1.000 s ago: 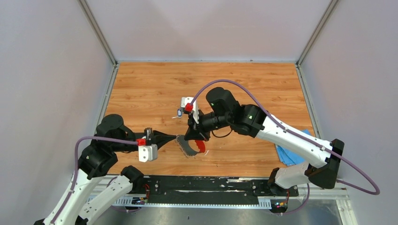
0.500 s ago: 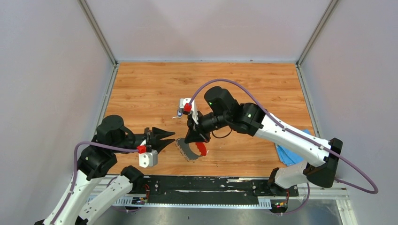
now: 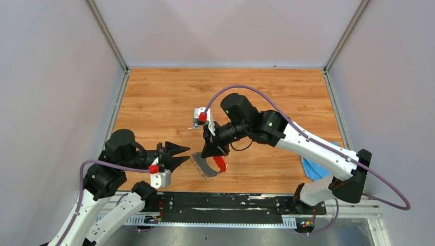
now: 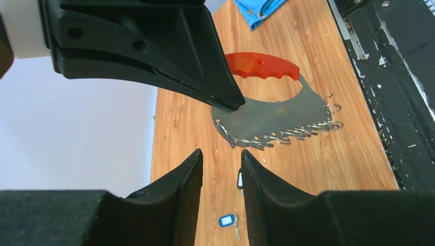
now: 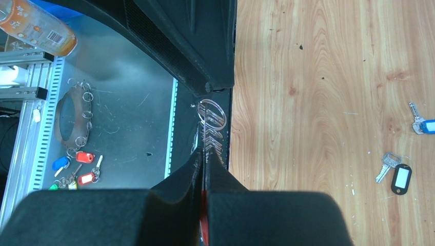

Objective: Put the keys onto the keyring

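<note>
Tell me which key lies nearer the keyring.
The black-headed key, white insert in its tag: it lies closer to the keyring. The blue-headed key sits farther off.

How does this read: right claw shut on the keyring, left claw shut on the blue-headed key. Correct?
Not quite. The right claw is shut on the keyring, but the left claw is open and empty. The blue-headed key lies on the table, as the left wrist view shows.

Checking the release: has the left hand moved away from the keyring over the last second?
No. The left hand has opened but hardly moved.
</note>
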Available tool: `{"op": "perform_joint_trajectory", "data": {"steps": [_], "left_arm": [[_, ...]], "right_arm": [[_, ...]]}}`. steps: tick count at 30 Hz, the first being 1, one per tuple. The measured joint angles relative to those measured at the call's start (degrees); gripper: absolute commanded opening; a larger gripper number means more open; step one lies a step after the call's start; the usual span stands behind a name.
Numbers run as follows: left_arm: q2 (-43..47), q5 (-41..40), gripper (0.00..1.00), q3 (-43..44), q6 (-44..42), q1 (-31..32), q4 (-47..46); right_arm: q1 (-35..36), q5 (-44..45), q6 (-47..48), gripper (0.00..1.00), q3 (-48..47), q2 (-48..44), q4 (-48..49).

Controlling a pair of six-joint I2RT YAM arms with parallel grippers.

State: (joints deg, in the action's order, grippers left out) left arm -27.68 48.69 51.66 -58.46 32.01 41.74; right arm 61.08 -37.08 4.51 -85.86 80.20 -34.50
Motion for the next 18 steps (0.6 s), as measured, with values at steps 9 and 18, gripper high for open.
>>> {"op": "perform_joint_trajectory", "data": {"steps": [9,18], "left_arm": [[-0.28,0.44,0.34,-0.94,-5.27,0.0,1.86],[-0.81,1.66,0.25,-0.94,-6.43,0.0,2.14]], "right_arm": [[0.0,-1.18,0.0,0.0,-1.42,0.94,-0.74],[0.0,-2.01,0.0,0.0,-1.64,1.62,-1.33]]}}
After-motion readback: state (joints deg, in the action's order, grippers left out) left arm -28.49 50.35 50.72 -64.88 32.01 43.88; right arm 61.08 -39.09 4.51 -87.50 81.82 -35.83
